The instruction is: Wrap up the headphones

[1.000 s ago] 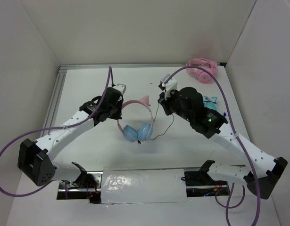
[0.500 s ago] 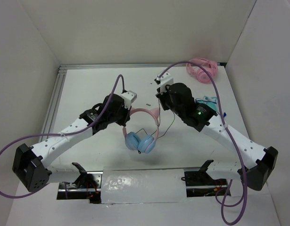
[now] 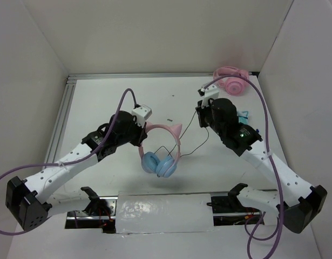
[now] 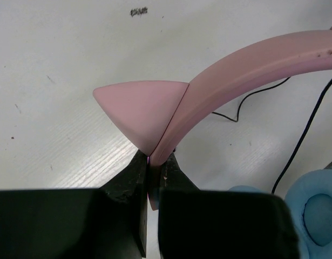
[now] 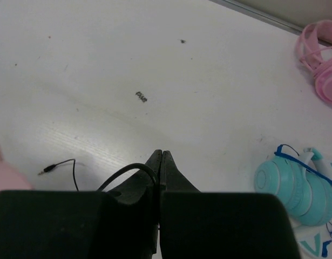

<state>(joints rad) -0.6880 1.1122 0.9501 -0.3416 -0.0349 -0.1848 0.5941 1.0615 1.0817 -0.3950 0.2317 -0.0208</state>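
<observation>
White table (image 3: 101, 102) lies bare left of and beyond the headphones (image 3: 160, 154), which the left gripper (image 4: 153, 160) holds near the front edge, jaws clamped on the pink band (image 4: 252, 65) beside a cat ear (image 4: 141, 105). To their right the right gripper (image 5: 159, 157), jaws pinched on the black cable (image 5: 128, 170), has drawn farther right than half a second ago, toward the teal headphones (image 5: 287, 186).

pink headband (image 3: 163, 129), blue ear cups (image 3: 157, 163), black cable (image 3: 196, 143)

1. Far-left counter (image 3: 101, 100) lies open to me.
2. Pink headphones (image 3: 231, 81) and teal headphones (image 5: 292, 186) crowd the far right.
3. The headphones (image 3: 163, 164) and cable (image 4: 304, 133) hang between my left hand (image 4: 149, 162) and right hand (image 5: 159, 156).
</observation>
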